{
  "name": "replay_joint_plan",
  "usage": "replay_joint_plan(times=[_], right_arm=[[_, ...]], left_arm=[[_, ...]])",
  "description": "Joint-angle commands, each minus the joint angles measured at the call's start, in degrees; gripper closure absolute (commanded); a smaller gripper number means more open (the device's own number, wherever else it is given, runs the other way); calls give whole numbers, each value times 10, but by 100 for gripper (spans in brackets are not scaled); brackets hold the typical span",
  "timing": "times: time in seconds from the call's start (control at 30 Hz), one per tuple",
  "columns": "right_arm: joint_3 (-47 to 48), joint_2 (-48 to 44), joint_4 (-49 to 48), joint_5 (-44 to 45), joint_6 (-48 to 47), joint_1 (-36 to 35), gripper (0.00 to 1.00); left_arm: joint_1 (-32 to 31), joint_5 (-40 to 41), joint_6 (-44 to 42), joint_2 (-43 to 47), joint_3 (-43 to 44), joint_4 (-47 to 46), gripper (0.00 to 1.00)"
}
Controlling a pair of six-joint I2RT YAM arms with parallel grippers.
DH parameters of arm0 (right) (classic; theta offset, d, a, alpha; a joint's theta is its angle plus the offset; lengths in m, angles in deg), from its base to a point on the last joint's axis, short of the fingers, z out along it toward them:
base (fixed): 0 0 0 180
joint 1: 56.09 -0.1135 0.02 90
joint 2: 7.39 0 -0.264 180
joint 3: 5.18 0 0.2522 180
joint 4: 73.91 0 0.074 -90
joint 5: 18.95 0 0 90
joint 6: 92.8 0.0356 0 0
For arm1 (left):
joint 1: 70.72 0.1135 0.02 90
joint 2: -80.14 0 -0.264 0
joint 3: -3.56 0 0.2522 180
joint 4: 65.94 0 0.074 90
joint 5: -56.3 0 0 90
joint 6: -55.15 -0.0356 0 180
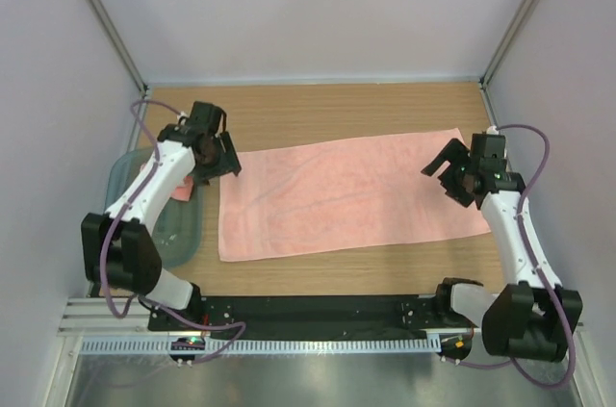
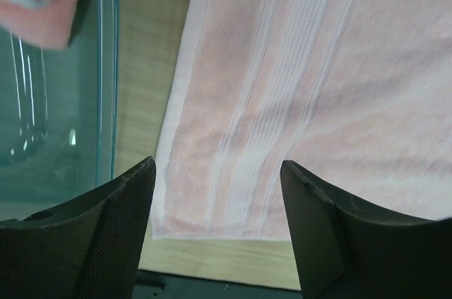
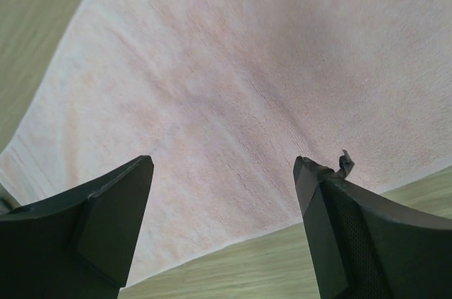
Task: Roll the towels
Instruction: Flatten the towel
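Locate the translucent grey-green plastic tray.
In the top view, the translucent grey-green plastic tray sits far left, beneath the left arm, beside the spread salmon-pink terry towel.

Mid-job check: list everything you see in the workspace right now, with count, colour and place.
spread towel: one, salmon-pink with a paler ribbed band near its left end, lying flat across the middle of the table
second towel: one seen, salmon-pink, in the tray, mostly hidden by the left arm; any more cannot be told
tray: one, translucent grey-green, at the table's left edge, beside the spread towel
table: one, light wood
walls: pale white, around the back and sides
left gripper: one, black, open, over the spread towel's left end
right gripper: one, black, open, over the spread towel's right end
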Motion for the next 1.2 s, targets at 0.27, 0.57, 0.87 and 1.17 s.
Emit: replay_joint_plan(times=[0.27, 0.57, 0.87, 1.17], right_arm=[[31, -80, 2, 16, 6, -4, 12], [4, -43, -32, -29, -14, -4, 13], [0, -35, -42, -37, -30, -5, 13], [-5, -28, -45, -33, -35, -8, 13]], left_arm=[[-164, 37, 227, 180, -252, 40, 27], [-236, 109, 385, 289, -381, 41, 21], [-233, 121, 392, 268, -434, -10, 18], [-232, 153, 385, 249, -443, -44, 27]])
